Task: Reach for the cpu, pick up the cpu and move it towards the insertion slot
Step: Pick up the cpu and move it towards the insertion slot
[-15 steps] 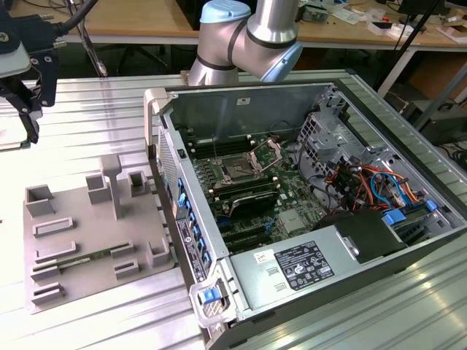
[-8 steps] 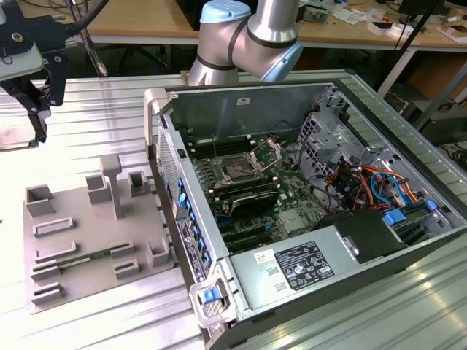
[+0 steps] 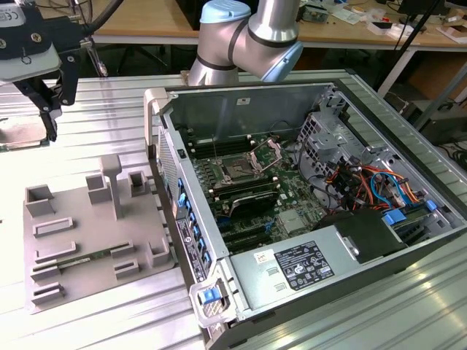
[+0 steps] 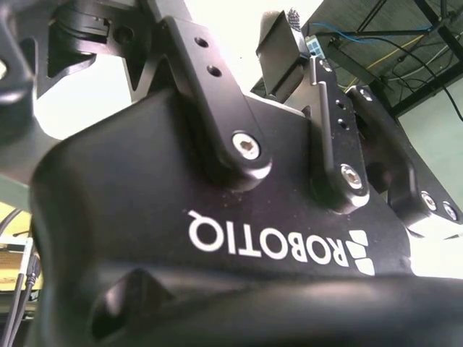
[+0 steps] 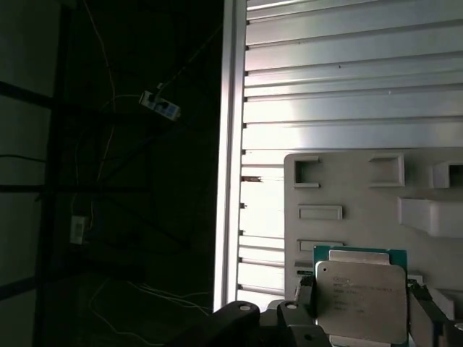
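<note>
Cpu is showing silvery face up in the first wrist view. The fingers are pressing in on two opposite edges of it, one on each side. They're narrowed to just the chip's width, and to my eye they're gripping it rather than merely framing it.

The grey tray and the ribbed metal table are lying behind the chip in that view. The chip is looming large against them, so I'm judging it to be off the surface and riding in the grasp.

From the exterior view, the gripper is hanging over the table at the exterior view's left, just beyond the tray. The arm is reaching across from behind the open computer case.

The insertion slot is sitting inside that case on the green board, its shiny bracket looking tipped up. Nothing is lying in it that I can make out.

So I'm reading it this way: the reach and the pick-up are looking done, with the cpu in the fingers. The carry is barely underway, because the gripper and the slot are well apart, with the tray and the case wall between them.
</note>
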`<state>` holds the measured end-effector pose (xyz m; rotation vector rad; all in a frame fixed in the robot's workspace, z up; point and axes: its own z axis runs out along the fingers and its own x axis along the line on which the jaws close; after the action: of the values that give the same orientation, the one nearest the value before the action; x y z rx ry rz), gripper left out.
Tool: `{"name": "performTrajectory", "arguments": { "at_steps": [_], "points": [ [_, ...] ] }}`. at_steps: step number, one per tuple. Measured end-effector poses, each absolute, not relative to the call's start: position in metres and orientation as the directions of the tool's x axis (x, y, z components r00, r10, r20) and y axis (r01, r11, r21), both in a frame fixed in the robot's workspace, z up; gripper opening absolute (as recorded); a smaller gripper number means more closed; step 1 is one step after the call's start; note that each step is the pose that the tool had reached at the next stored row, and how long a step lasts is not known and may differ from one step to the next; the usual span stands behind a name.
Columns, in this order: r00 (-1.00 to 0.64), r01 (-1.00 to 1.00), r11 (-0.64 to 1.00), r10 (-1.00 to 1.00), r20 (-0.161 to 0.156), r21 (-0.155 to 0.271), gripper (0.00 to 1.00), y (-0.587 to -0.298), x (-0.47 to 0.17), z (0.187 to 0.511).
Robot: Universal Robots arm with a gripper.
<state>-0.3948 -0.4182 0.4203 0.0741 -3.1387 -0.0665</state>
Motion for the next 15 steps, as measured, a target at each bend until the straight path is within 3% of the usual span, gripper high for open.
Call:
{"name": "performTrajectory", "arguments": {
  "at_steps": [15],
  "points": [
    [-0.999, -0.047, 0.998, -0.047, 0.000, 0.042, 0.55, -0.418, -0.379, 0.420]
  ]
}}
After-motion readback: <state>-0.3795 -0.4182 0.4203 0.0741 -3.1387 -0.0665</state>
